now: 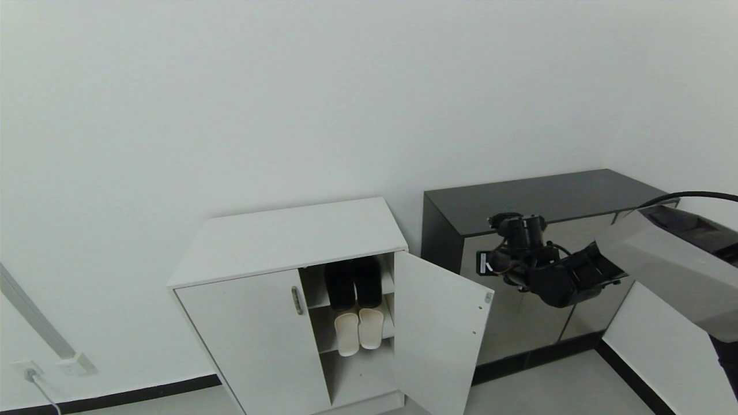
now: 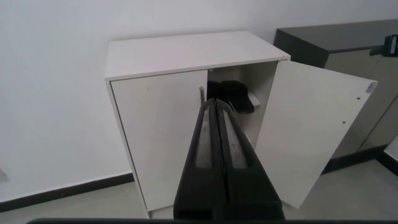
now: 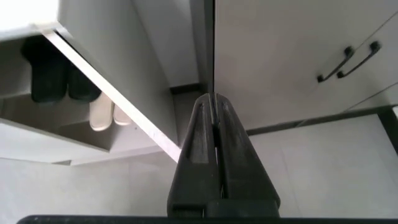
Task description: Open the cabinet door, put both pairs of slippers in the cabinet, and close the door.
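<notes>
The white cabinet (image 1: 288,239) stands against the wall with its right door (image 1: 441,340) swung open and its left door (image 1: 259,346) closed. Inside, a black pair of slippers (image 1: 353,283) sits on the upper shelf and a white pair of slippers (image 1: 358,330) on the shelf below. My right arm (image 1: 553,276) hangs just right of the open door's free edge. Its gripper (image 3: 213,102) is shut and empty, beside the door (image 3: 124,62). My left gripper (image 2: 215,106) is shut and empty, facing the cabinet front, with the black slippers (image 2: 233,96) beyond it.
A dark-topped sideboard (image 1: 542,196) with glossy fronts and paired handles (image 3: 348,59) stands right of the cabinet, close behind the open door. A wall socket with a cable (image 1: 29,374) sits low on the left. Bare floor lies before both units.
</notes>
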Controlling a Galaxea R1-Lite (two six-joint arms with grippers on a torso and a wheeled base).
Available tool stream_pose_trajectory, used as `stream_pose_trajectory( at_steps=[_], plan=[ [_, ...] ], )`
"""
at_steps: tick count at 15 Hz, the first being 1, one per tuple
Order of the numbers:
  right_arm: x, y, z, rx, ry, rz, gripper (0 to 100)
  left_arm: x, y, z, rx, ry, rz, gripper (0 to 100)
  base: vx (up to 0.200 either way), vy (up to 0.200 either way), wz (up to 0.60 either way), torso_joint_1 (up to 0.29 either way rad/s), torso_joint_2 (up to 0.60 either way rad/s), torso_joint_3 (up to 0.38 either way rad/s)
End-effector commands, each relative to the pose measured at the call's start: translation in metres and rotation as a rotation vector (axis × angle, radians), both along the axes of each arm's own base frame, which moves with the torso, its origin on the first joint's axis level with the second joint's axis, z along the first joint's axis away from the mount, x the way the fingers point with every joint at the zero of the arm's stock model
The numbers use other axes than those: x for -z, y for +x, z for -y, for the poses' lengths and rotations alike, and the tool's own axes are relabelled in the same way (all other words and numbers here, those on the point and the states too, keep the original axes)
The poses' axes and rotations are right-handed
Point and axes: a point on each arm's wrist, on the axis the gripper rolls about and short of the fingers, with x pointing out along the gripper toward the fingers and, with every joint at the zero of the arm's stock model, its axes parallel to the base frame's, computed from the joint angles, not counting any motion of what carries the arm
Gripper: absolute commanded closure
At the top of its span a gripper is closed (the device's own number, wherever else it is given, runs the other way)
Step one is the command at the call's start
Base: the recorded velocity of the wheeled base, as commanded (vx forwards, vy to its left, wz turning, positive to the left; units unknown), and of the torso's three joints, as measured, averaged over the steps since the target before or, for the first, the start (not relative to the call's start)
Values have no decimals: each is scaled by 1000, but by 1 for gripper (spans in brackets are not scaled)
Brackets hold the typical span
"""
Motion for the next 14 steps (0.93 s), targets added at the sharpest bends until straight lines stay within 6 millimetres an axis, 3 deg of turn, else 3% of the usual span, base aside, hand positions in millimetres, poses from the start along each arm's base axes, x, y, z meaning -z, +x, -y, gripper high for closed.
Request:
stream_pose_trajectory(
  at_steps=[1,6,10,14],
  plan=[
    [17,3,-1,2,-11,-30,100,0,0,0,-1,0,0,100,0,0,0,0,0,0],
    [42,5,-7,-6,-32,-75,100,0,0,0,-1,0,-2,100,0,0,0,0,0,0],
    [48,1,-10,-14,-39,-93,100,0,0,0,-1,0,-2,100,0,0,0,0,0,0],
    [43,-16,-18,-42,-46,-110,100,0,0,0,-1,0,-2,100,0,0,0,0,0,0]
  ],
)
